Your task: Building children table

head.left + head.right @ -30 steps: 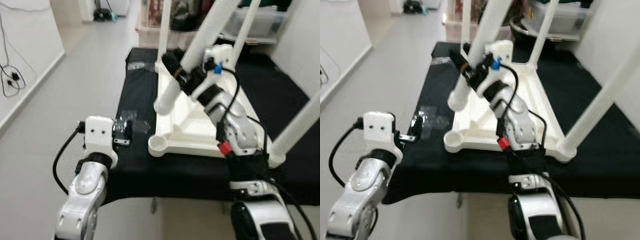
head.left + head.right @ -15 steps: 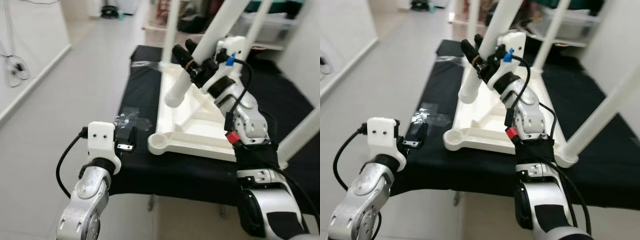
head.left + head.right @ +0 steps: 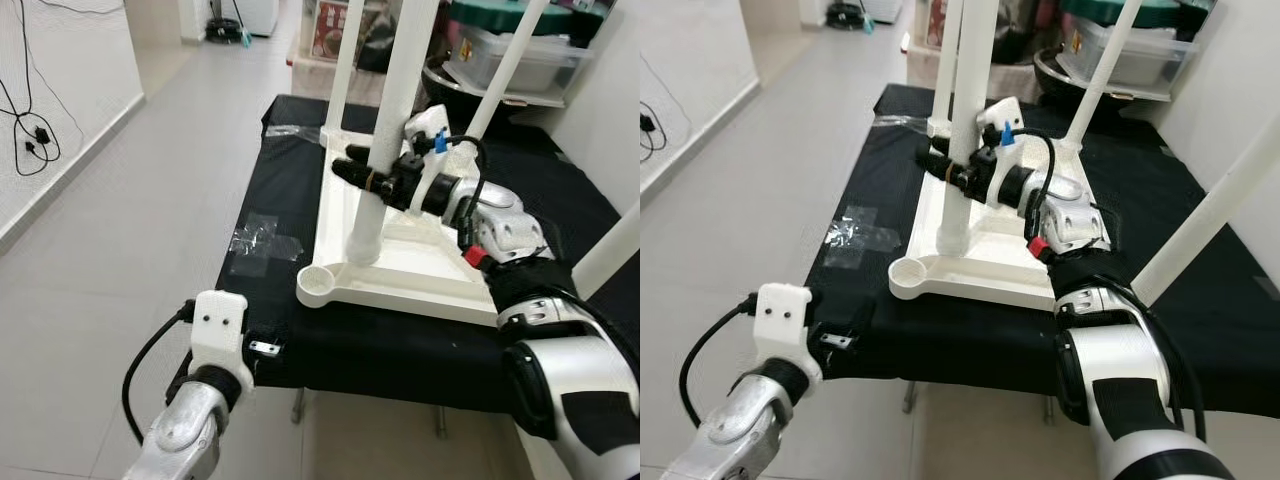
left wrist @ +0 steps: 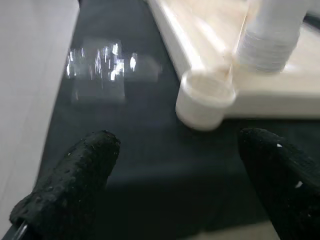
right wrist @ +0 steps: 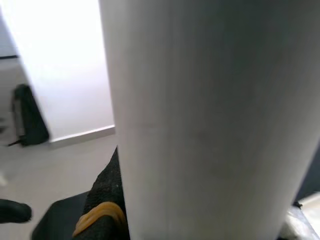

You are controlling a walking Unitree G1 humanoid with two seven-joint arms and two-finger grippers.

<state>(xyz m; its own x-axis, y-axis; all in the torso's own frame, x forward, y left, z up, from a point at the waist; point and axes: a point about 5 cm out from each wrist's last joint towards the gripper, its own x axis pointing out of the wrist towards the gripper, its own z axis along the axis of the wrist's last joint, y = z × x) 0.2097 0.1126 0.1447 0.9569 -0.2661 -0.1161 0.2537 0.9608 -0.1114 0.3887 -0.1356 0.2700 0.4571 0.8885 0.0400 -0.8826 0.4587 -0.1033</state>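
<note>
Your left claw (image 4: 175, 185) hangs low off the near edge of the black-draped table (image 3: 262, 205), its two black fingers (image 4: 75, 180) spread wide and holding nothing. Just beyond those fingers, on the cloth, lies a patch of clear tape or crinkled plastic (image 3: 258, 236); to its right and a little nearer sits the empty round corner socket (image 3: 318, 284) of the upturned white tabletop (image 3: 400, 275). That socket looks like the goal for the loose part, so keep this arm clear of it, or bring it up to steady the tabletop's rim if the piece starts to slide.

Your right claw (image 3: 352, 172) is closed around a white table leg (image 3: 385, 130), gripping it about midway up. The leg stands close to upright, and its lower end hangs just above the tabletop's underside just short of the empty socket, not in it. Three other white legs (image 3: 1100, 70) already rise from corners beyond and to the right of the claw.

To do this step well, lift the leg slightly and carry it toward the near-left corner. Centre its foot over the socket before pressing down, and hold the leg plumb, since a tilt would probably jam it on the rim. Judged from the grip height, the long leg has leverage over your claw, so move slowly and watch for the tabletop shifting on the cloth.
</note>
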